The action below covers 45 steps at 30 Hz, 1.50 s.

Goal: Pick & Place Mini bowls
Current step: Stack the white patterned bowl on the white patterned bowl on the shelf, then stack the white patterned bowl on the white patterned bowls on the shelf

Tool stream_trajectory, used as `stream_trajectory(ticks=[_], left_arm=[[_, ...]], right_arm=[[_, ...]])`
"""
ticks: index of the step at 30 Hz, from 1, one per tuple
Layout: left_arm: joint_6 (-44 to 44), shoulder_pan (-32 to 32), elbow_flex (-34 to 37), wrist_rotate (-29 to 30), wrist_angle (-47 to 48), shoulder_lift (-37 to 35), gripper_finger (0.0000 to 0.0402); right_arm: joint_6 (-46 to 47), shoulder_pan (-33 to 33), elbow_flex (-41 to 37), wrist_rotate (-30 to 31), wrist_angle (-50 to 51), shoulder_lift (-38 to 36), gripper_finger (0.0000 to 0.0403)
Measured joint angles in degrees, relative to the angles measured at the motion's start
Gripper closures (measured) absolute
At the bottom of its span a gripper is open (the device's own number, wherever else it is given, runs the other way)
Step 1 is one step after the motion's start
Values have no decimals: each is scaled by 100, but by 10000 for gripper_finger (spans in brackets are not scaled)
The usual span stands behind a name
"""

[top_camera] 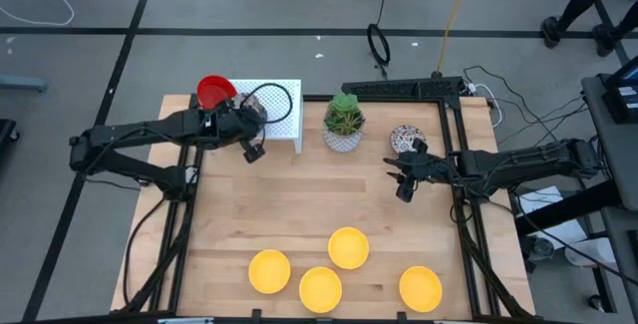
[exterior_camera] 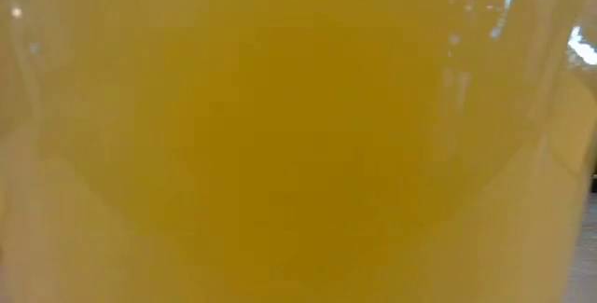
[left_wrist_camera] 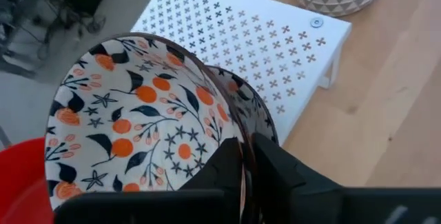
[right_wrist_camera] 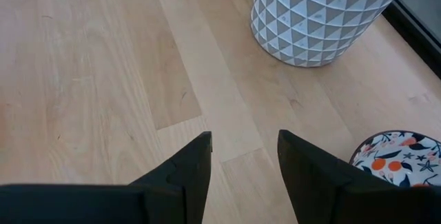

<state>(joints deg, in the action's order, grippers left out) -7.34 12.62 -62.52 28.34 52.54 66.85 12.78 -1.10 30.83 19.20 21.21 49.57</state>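
Note:
My left gripper (top_camera: pixel 247 130) (left_wrist_camera: pixel 244 151) is over the left part of the white perforated rack (top_camera: pixel 279 110) (left_wrist_camera: pixel 255 38), shut on a white floral mini bowl (left_wrist_camera: pixel 138 120). A second floral bowl (left_wrist_camera: pixel 251 103) shows right behind it. A red bowl (top_camera: pixel 214 91) (left_wrist_camera: pixel 21 182) sits at the rack's left end. My right gripper (top_camera: pixel 403 182) (right_wrist_camera: pixel 244 155) hangs open over bare table, near a third floral bowl (top_camera: pixel 405 139) (right_wrist_camera: pixel 396 156) that rests on the wood. Four yellow bowls (top_camera: pixel 348 247) stand near the table's near edge, and one fills the low view (exterior_camera: pixel 298 135). My left gripper holds the floral bowl by its rim (left_wrist_camera: pixel 231 131), one finger (left_wrist_camera: pixel 213 176) inside the bowl and the other (left_wrist_camera: pixel 282 165) outside its wall. The bowl is tipped far over, its mouth turned sideways. Whether the outer finger also touches the second bowl, I cannot tell.
A white pot with a green plant (top_camera: pixel 344 125) (right_wrist_camera: pixel 324 17) stands between the rack and the right gripper. A black frame (top_camera: pixel 409 90) runs along the table's far right corner. Bare wood (top_camera: pixel 319 194) lies in the table's middle.

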Motion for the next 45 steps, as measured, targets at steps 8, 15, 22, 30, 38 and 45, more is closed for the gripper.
stream_trajectory(ticks=[8,15,22,30,38,45], left_arm=[[-86,120,0,-35,4,0,358],[-84,130,0,-46,-2,2,355],[-221,130,0,-44,0,2,368],[-436,130,0,-15,-13,2,320],[-440,130,0,82,-262,2,258],[-309,124,-33,-8,-813,-2,208]], right_arm=[[0,0,0,0,0,0,247],[0,0,0,0,2,1,247],[0,0,0,0,2,0,247],[0,0,0,0,2,0,247],[0,0,0,0,2,1,247],[0,0,2,0,5,2,247]])
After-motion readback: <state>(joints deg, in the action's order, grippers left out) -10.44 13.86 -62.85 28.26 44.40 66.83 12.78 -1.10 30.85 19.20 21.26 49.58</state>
